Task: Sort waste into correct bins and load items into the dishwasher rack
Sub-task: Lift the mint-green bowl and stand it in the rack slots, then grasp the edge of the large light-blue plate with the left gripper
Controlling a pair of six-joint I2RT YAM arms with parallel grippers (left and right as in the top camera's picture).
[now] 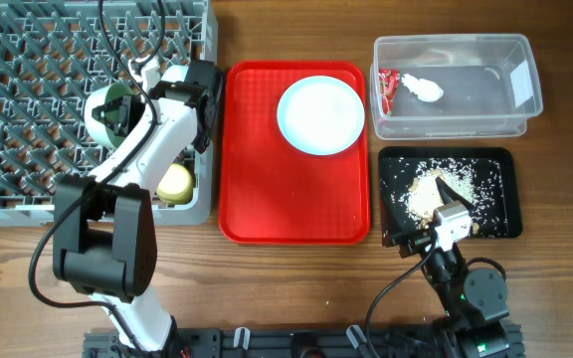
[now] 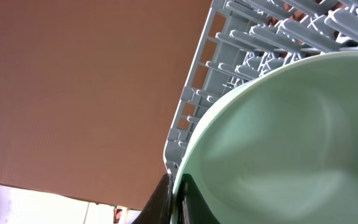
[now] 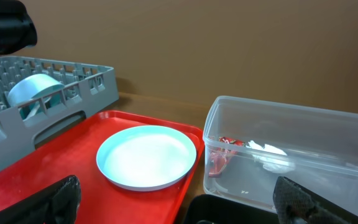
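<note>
Overhead — left arm [image 1: 152, 134] half-hides bowl [image 1: 95, 109] (rim shows).

bowl [image 2: 278, 137] partly off-frame, L wrist

We count: bowl [image 1: 107, 107] [image 3: 33, 92], two; rack [image 1: 28, 60], cup [image 1: 175, 182], plate [image 1: 320, 115], red tray [image 1: 267, 199], tub [image 1: 527, 52], black tray [image 1: 500, 194], wrapper [image 1: 387, 88], napkin [image 1: 424, 89], one each; crumbs [image 1: 424, 199] at four o'clock, beyond counting.

rack [image 1: 28, 60]: grey, peg lattice. serving tray [image 1: 267, 189]: red. plate [image 1: 320, 115]: light blue. tub [image 1: 466, 127]: clear. wrapper [image 1: 387, 89]: red, printed. napkin [image 1: 426, 89]: white. shallow tray [image 1: 505, 224]: black. crumbs [image 1: 426, 194]: beige-brown. bowl [image 2: 278, 143]: pale green. cup [image 1: 175, 182]: yellow-green. table [image 1: 267, 288]: brown wood grain.
</note>
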